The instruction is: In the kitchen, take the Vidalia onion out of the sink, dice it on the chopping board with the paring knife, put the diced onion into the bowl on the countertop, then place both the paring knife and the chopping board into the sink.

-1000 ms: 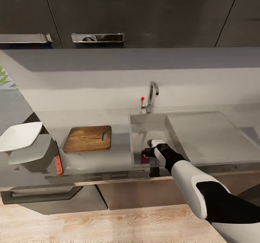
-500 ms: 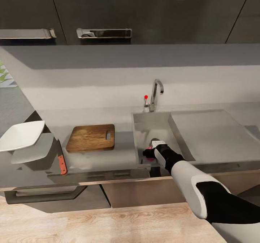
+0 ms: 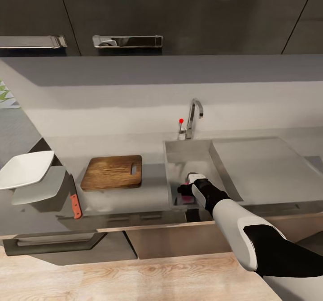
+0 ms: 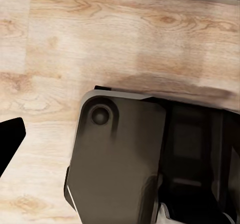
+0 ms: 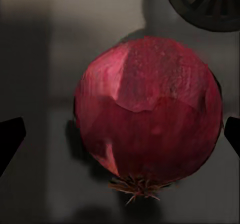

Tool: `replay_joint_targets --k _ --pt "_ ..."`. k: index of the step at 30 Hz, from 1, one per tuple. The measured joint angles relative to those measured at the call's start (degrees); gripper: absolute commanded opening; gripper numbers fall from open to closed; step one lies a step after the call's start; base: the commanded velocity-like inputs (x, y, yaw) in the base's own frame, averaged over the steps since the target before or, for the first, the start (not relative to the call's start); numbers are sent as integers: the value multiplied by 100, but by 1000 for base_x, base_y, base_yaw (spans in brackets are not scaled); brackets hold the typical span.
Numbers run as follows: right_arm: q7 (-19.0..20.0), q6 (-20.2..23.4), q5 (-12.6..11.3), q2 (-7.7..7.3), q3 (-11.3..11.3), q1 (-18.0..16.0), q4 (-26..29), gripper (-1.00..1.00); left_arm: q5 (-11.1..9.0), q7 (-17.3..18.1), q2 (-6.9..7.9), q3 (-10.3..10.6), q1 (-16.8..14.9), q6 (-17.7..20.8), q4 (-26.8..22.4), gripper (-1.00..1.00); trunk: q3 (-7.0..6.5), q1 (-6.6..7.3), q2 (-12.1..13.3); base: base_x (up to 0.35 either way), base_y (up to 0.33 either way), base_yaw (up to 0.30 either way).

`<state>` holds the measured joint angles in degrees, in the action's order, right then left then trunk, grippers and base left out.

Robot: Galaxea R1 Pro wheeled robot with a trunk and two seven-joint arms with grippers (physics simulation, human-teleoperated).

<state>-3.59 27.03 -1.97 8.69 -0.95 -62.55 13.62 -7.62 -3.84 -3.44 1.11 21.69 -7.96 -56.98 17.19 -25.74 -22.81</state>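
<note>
A dark red Vidalia onion (image 5: 147, 116) lies on the floor of the grey sink (image 3: 179, 151), beside the round drain (image 5: 210, 4). My right gripper (image 5: 120, 136) is open and low over it, one fingertip (image 5: 11, 139) on each side, apart from the skin. From the head, that gripper (image 3: 183, 190) is near the basin's front wall, with a bit of onion (image 3: 181, 198) showing under it. The chopping board (image 3: 112, 172) lies on the countertop (image 3: 148, 193) left of the sink. The paring knife (image 3: 75, 205) lies near the front edge, and the white bowl (image 3: 24, 169) is at far left. My left gripper (image 4: 120, 139) hangs open over the floor.
A chrome faucet (image 3: 194, 115) with a red knob (image 3: 181, 121) stands behind the basin. The flat drainboard (image 3: 264, 166) stretches to the right. Dark wall cabinets (image 3: 179, 14) hang overhead. The left wrist view looks down on the wood floor (image 4: 100, 39) and my dark base (image 4: 120, 154).
The head camera has shifted a little, moving the whole picture. My right gripper stays low in the sink at the onion, with no clear move of its own.
</note>
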Motion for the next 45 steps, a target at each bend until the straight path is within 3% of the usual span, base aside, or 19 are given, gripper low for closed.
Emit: replay_joint_targets --k 42,43,45 --pt "9 0 0 0 0 0 0 100 0 0 0 0 0 0 35 100 0 -1 0 14 -1 0" --pt "9 0 0 0 0 0 0 -100 0 0 0 0 0 0 35 100 0 -1 0 0 0 0" --pt "10 1 12 0 -2 0 0 -100 0 0 0 0 0 0 35 100 0 -1 0 0 0 0"
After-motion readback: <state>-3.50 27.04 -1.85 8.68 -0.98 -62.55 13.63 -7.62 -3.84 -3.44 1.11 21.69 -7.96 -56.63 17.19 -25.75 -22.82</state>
